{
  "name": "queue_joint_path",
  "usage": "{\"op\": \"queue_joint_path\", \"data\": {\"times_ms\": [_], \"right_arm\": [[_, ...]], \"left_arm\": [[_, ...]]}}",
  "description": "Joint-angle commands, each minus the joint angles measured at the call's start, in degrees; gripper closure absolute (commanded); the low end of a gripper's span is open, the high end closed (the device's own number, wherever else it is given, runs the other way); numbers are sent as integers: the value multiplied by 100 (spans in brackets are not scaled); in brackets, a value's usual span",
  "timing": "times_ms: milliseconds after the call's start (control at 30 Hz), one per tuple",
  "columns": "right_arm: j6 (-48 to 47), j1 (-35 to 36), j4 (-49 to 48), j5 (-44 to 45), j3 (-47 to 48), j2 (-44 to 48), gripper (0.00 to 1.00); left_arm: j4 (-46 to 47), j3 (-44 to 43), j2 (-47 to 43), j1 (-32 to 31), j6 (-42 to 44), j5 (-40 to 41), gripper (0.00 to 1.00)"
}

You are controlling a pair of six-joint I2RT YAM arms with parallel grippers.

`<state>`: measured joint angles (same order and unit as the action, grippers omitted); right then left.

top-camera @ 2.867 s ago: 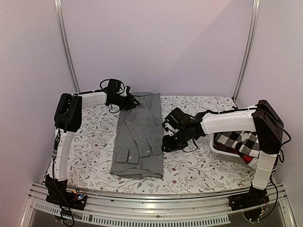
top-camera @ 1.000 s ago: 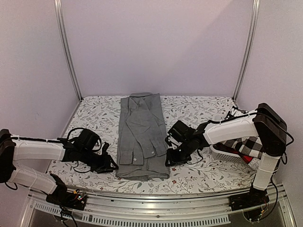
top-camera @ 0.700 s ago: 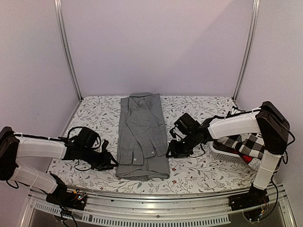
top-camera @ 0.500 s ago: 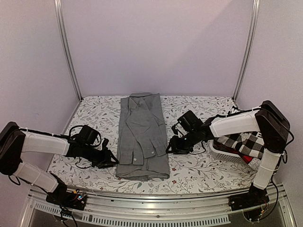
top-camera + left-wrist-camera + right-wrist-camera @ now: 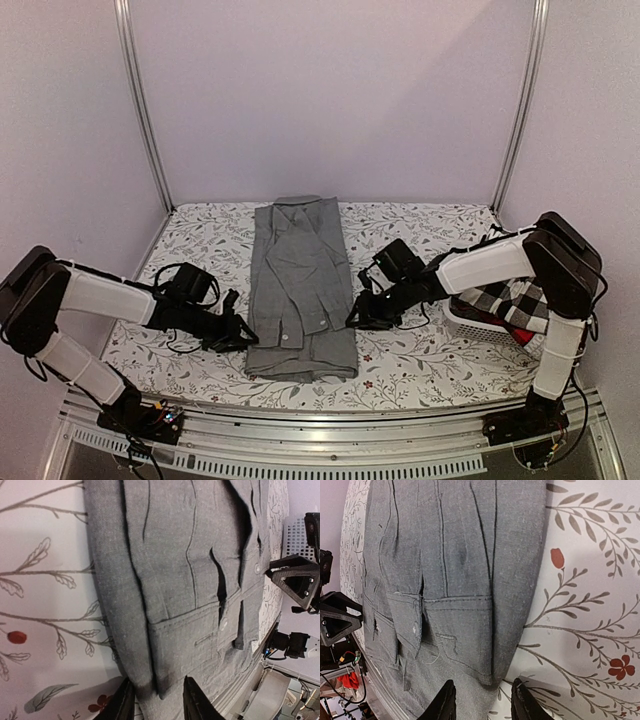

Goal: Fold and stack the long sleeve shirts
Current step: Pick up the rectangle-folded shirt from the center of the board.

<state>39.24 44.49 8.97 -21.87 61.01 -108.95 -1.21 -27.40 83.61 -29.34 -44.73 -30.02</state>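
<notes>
shirt: matte grey weave, long rectangle

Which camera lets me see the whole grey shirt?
The top external view: the grey shirt lies there whole, collar to hem, folded long and narrow. Each wrist view shows only a close-up of one side edge and its buttoned cuffs.

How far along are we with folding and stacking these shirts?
Done: the grey shirt lies on the table folded into a long narrow strip, sleeves tucked in. In hand: the left gripper and right gripper sit at its near side edges, jaws apart, apparently for the next fold. Left: that crosswise fold, then the checked shirts in the white basket; no stack exists yet.
</notes>
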Motion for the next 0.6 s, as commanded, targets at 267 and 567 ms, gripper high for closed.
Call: {"op": "queue_joint_path", "data": {"times_ms": [267, 567], "right_arm": [[119, 59, -259, -119, -63, -239, 69], [112, 56, -236, -70, 6, -190, 91]], "left_arm": [[253, 37, 200, -131, -95, -169, 74], [241, -51, 151, -136, -101, -252, 94]]}}
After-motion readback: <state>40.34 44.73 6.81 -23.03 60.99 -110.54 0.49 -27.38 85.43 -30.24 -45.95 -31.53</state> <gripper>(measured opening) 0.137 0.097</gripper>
